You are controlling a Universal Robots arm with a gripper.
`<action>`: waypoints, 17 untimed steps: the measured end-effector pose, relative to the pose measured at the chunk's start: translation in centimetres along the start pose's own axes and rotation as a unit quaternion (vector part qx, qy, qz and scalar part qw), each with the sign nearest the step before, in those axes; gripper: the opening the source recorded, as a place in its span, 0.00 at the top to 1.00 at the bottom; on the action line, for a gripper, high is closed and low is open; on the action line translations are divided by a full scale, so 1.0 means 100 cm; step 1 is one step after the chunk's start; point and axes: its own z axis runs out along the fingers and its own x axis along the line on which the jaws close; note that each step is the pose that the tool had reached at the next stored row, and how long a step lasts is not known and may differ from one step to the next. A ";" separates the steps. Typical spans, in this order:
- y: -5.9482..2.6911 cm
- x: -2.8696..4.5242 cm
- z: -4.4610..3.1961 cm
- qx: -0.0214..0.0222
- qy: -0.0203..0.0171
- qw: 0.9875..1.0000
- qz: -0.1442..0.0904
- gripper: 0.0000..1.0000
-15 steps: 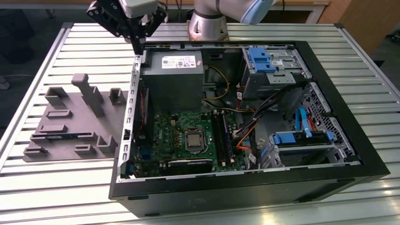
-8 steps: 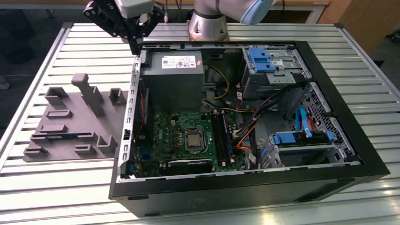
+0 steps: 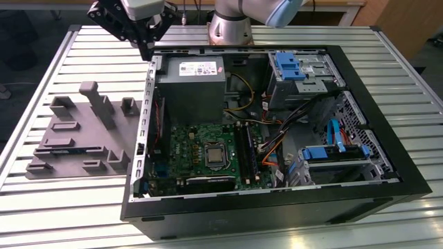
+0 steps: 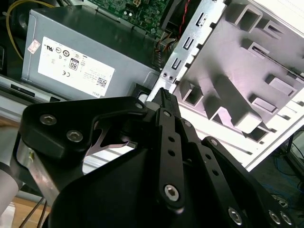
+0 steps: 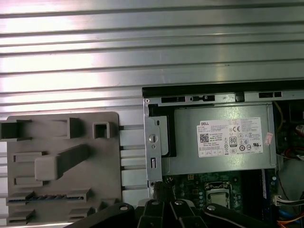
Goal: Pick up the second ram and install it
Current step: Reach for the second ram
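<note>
The second ram (image 3: 69, 151) is a thin dark strip lying in a long slot of the grey fixture (image 3: 76, 166) on the exterior view's left; in the first wrist view the ram (image 5: 47, 196) sits in the same slot of the fixture (image 5: 61, 142). My gripper (image 3: 147, 53) hangs above the back left corner of the open computer case (image 3: 277, 207), well behind the ram. Its fingers look pressed together with nothing between them, in both wrist views (image 4: 164, 95) (image 5: 161, 188). The motherboard (image 3: 207, 150) with its black slots (image 3: 246, 150) lies inside the case.
A grey power supply (image 3: 190, 85) fills the case's back left, right under my gripper. Blue drive brackets (image 3: 287, 65) and loose cables (image 3: 277, 145) crowd the case's right side. A tall post (image 3: 97, 101) rises from the fixture. Everything rests on a ribbed metal table (image 3: 41, 207).
</note>
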 end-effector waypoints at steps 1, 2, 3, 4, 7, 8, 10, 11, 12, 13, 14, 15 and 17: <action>-0.0001 0.0009 0.0000 0.000 0.000 1.000 0.000 0.89; -0.0001 0.0018 0.0000 0.000 0.000 1.000 0.000 0.89; -0.0002 0.0026 0.0000 0.000 0.000 1.000 0.000 0.89; -0.0003 0.0036 0.0000 0.000 0.000 1.000 0.000 0.89; -0.0005 0.0062 0.0000 0.000 0.000 1.000 0.000 0.89; -0.0005 0.0071 0.0000 0.000 0.000 1.000 0.000 0.89; -0.0007 0.0089 0.0000 0.000 0.000 1.000 0.000 0.89; -0.0007 0.0098 0.0000 0.000 0.000 1.000 0.000 0.89; -0.0008 0.0107 0.0000 0.000 0.000 1.000 0.000 0.89; -0.0009 0.0117 0.0000 0.000 0.000 1.000 0.000 0.89; -0.0010 0.0127 0.0000 0.000 0.000 1.000 0.000 0.89; -0.0011 0.0138 0.0000 0.000 0.000 1.000 0.000 0.89; -0.0012 0.0160 -0.0001 0.000 0.000 1.000 0.000 0.89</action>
